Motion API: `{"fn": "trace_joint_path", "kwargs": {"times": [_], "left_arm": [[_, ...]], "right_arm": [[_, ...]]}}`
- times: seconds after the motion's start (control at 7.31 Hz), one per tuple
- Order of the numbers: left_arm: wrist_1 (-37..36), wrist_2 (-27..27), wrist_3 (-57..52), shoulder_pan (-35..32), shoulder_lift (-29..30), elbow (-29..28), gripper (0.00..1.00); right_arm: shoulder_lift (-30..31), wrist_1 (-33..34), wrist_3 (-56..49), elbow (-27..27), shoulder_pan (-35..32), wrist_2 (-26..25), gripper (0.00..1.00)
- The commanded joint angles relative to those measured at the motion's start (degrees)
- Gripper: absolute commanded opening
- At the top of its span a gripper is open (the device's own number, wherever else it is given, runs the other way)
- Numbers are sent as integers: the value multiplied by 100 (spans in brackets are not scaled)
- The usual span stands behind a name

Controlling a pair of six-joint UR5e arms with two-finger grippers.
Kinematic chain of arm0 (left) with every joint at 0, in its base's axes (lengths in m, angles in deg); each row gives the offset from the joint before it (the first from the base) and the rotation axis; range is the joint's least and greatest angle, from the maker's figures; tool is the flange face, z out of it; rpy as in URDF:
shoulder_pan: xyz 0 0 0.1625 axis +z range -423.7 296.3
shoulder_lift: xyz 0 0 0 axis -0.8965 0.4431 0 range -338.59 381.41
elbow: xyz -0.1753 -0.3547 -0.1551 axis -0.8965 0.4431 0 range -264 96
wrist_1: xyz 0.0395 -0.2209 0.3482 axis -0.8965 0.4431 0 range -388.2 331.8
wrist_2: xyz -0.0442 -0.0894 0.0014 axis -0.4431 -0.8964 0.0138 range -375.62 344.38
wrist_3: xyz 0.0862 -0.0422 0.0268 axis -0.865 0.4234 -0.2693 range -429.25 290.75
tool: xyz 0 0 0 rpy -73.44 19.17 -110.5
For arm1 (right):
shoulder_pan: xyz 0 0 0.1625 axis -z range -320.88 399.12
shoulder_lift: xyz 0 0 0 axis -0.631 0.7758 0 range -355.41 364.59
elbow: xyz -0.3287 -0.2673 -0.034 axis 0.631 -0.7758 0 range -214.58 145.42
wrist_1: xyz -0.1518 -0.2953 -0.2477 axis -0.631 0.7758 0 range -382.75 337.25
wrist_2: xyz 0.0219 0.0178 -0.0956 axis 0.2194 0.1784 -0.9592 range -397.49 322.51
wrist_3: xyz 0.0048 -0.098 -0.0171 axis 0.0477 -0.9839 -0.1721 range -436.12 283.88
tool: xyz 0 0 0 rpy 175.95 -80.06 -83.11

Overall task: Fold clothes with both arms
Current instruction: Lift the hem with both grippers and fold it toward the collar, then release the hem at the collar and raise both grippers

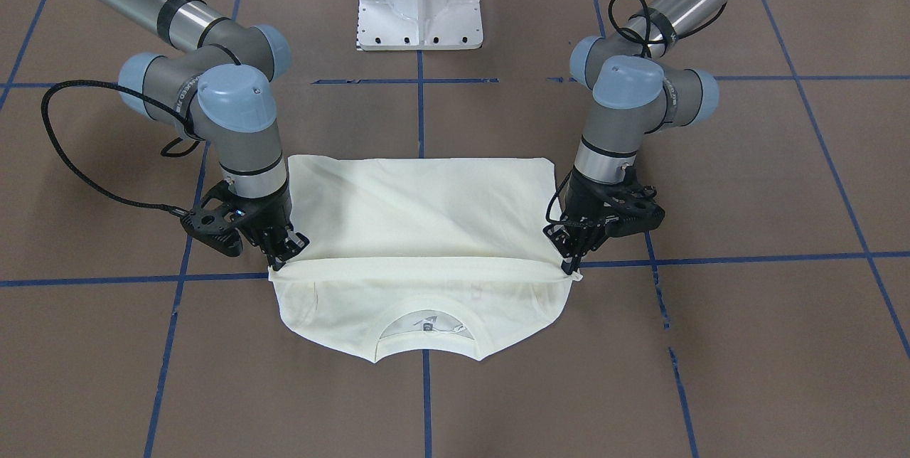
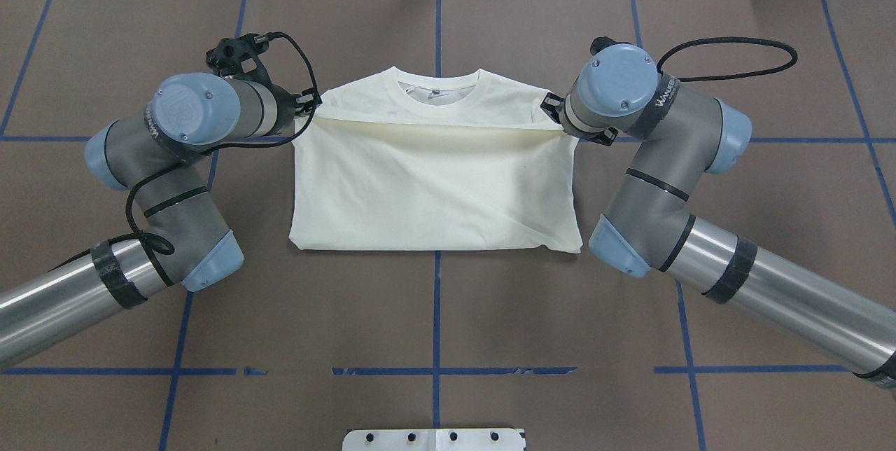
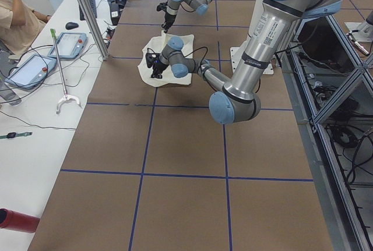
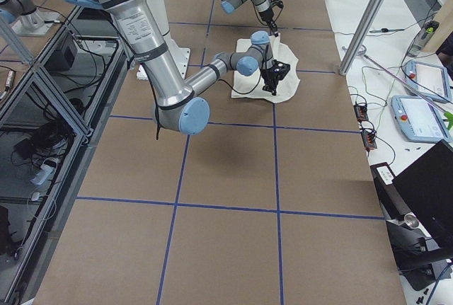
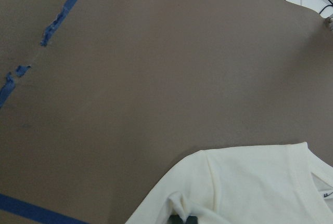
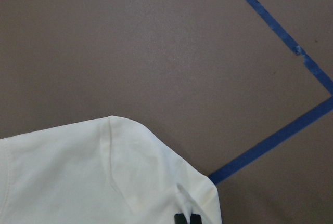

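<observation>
The cream T-shirt (image 1: 426,209) lies plain side up on the brown table, collar away from the robot, its lower part folded up towards the collar (image 2: 439,90). The fold's free edge (image 2: 434,125) stretches straight between the two grippers. My left gripper (image 2: 311,106) is shut on that edge's left corner, which also shows in the front-facing view (image 1: 572,267). My right gripper (image 2: 554,115) is shut on the right corner (image 1: 283,260). Both hold the edge low over the shoulders. Each wrist view shows a shoulder of the shirt (image 5: 244,187) (image 6: 88,177). The cat print is hidden.
The white pedestal base (image 1: 419,3) stands behind the shirt. Blue tape lines (image 2: 437,311) grid the brown table. Beyond the table's far edge are a seated operator (image 3: 14,12), tablets (image 3: 71,44) and cables. A red cylinder (image 3: 17,219) lies on the side bench.
</observation>
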Motion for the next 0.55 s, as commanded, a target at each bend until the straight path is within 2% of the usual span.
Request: {"fn": "trace_joint_path", "kwargs": {"times": [0.0,0.27,0.41], "left_arm": [[272,0,-60,-50,17,-218,0],[281,-8,-60,-94,35,-227,0],[281,-8,-60,-94,35,-227,0]], "right_arm": [[-66,-207,-112,-240,-86,15,0],[-285,-207,-209,-345,-323,453,0],[-591,-207,-314,-659,-558,629,0]]}}
